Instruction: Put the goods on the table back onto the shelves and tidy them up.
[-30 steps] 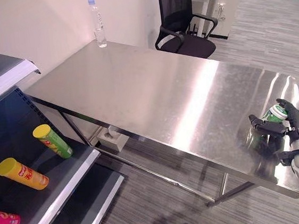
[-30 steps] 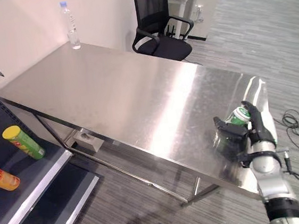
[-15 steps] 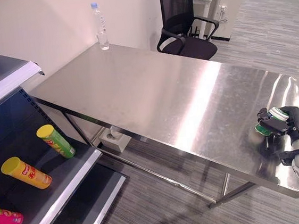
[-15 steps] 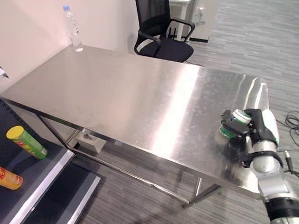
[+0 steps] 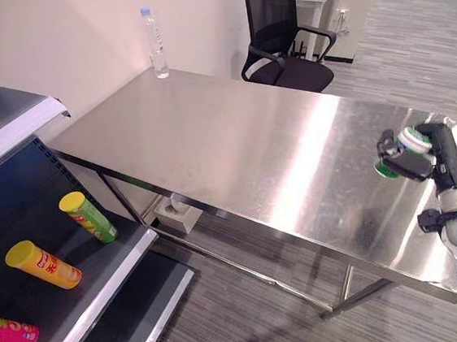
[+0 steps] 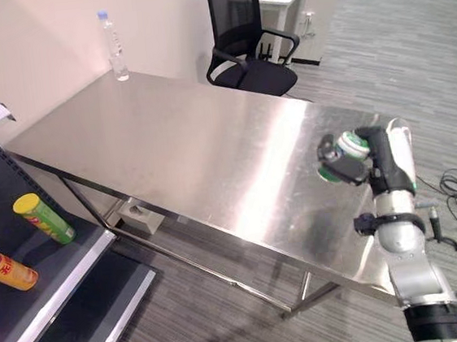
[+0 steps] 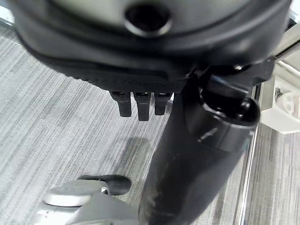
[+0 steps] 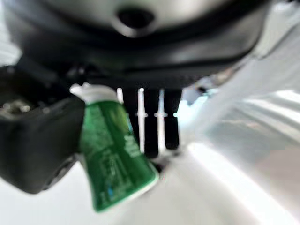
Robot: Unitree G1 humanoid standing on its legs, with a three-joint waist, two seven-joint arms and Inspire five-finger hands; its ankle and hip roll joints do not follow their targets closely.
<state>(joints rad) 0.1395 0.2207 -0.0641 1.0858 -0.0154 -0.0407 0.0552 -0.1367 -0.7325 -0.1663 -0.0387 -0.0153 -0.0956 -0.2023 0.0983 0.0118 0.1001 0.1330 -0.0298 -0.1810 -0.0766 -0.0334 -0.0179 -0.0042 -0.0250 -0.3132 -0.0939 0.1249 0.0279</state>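
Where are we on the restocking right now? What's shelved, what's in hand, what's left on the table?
Shelved: three tubes, green, yellow and pink, lie on the shelf. In hand: the right hand grips a green bottle, lifted clear of the table. Left: a water bottle stands at the table's far corner. The left hand hangs idle above the floor.

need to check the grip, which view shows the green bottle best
The right wrist view: the green bottle sits close up, white cap and body pinched between the right hand's thumb and fingers. Both eye views show it small, lifted above the steel table near its right end, partly covered by the hand.
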